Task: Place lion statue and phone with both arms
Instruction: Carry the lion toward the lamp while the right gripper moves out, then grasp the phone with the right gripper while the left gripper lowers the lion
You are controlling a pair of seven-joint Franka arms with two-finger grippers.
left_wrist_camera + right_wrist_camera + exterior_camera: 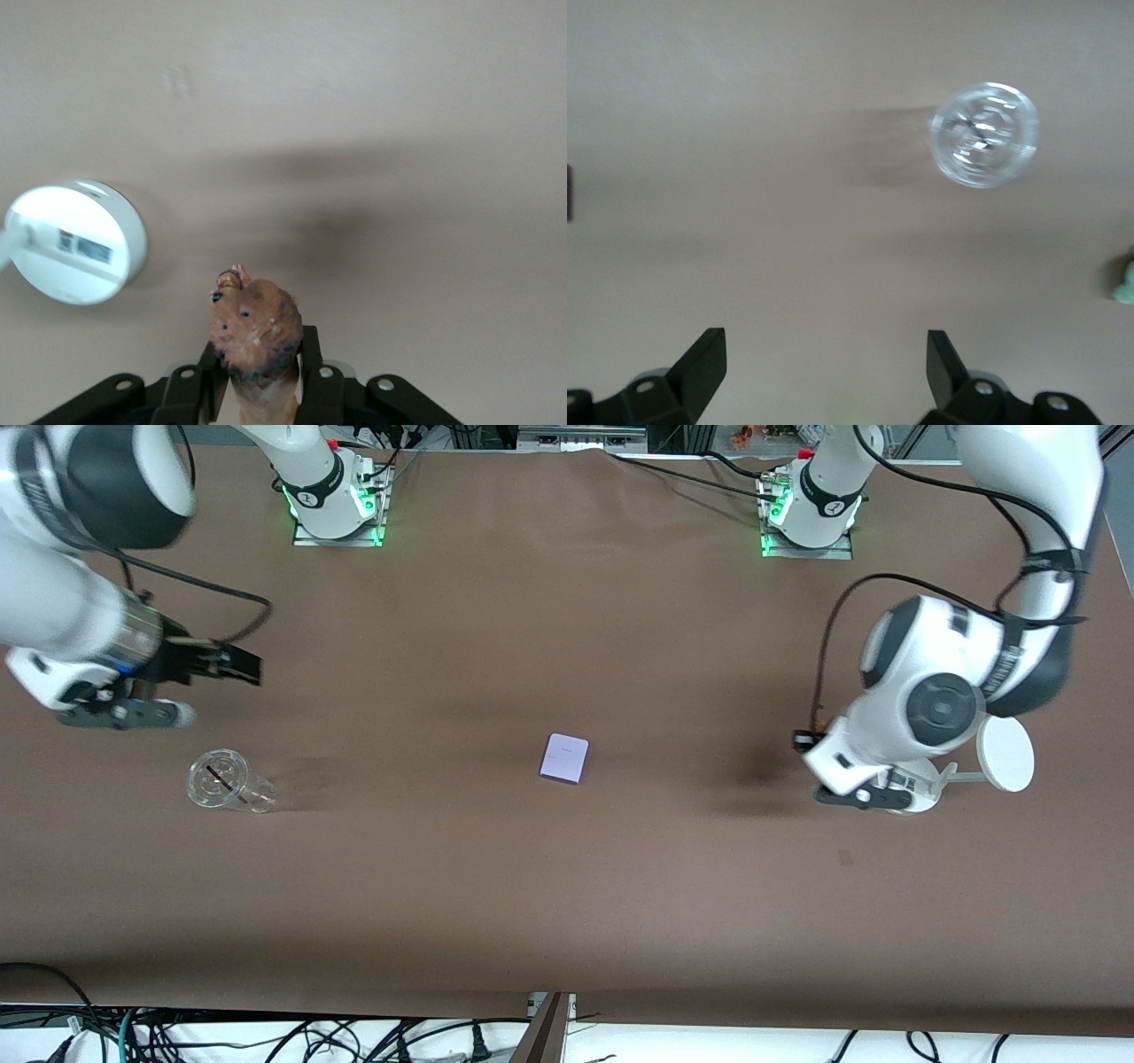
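Orange lion point(255, 332) is pinched in the left hand point(257, 372) over bare counter point(567, 886) beside the stand point(1005, 754); could be dropped tilted. Right hand point(824, 363) is gaped wide, empty, over counter by the cup point(228, 781); phone point(564, 758) might get nudged.

Wide brown bench point(496, 886) with a matte, evenly lit top, soft shadows across it, tangled black cables point(266, 1036) on a pale floor along its near edge, metal framing point(580, 436) past its top edge
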